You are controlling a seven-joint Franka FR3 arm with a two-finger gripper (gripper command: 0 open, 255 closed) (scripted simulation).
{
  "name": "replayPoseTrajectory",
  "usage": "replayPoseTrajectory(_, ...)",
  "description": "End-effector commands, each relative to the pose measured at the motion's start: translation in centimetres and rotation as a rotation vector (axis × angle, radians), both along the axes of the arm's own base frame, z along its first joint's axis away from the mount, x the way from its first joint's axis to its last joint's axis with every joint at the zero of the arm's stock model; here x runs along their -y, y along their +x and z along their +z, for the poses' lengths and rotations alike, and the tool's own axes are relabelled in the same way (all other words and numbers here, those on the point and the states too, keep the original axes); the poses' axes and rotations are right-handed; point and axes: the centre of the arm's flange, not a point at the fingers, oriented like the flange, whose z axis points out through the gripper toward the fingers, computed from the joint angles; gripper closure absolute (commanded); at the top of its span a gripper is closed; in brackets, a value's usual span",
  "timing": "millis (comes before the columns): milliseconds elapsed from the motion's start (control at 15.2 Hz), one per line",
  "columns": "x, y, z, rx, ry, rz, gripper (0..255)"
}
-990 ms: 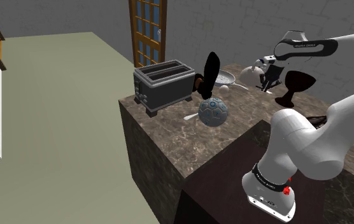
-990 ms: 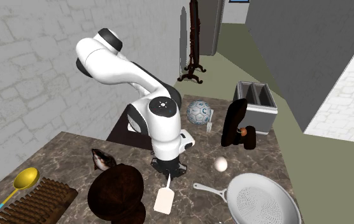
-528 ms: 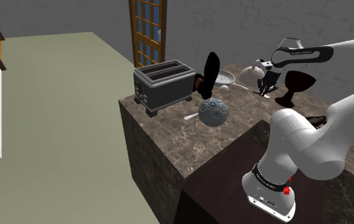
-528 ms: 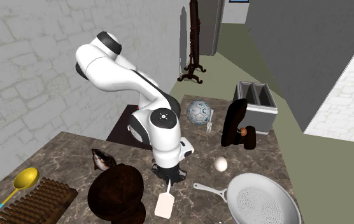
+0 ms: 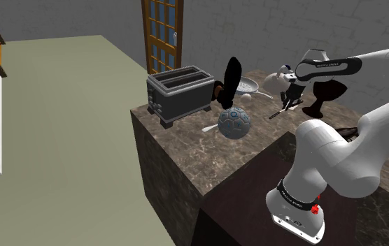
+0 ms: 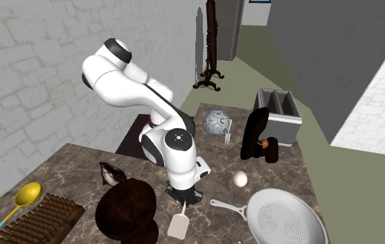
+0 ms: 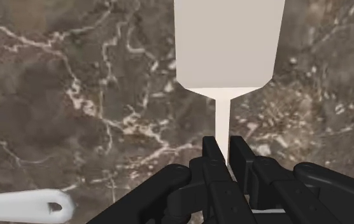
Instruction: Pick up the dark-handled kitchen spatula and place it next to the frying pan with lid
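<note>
1. Shoulder view: my gripper [image 5: 290,98] hangs over the far part of the counter [image 5: 186,150]. The spatula [image 5: 278,111] pokes its dark handle out of it toward the ball [image 5: 233,123]. A dark goblet [image 5: 324,94] stands just beside my hand. The pan [image 5: 246,85] lies partly behind a tall black thing [image 5: 229,78], and the toaster [image 5: 179,94] sits at that view's left.
2. Second exterior view: the spatula's white blade [image 6: 178,225] juts from my gripper [image 6: 183,202] between the goblet [image 6: 125,208] and the lidded pan [image 6: 284,218]. The pan's handle [image 6: 226,206] reaches toward me, and an egg [image 6: 239,179] lies near it.
3. Wrist view: my fingers [image 7: 212,153] are clenched on the spatula's thin neck, with its blade [image 7: 228,41] over bare marble [image 7: 74,95]. A white handle tip [image 7: 23,207] lies near, apart from the fingers.
</note>
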Motion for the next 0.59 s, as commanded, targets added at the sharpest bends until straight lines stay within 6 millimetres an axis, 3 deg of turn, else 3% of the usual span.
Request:
replayPoseTrajectory(0, 0.01, 0.00, -0.07, 0.000, 0.000, 0.000, 255)
replayPoseTrajectory(330, 0.01, 0.00, -0.06, 0.000, 0.000, 0.000, 255)
replayPoseTrajectory(396, 0.01, 0.00, -0.06, 0.000, 0.000, 0.000, 0)
replayPoseTrajectory(528, 0.01, 0.00, -0.06, 0.000, 0.000, 0.000, 0)
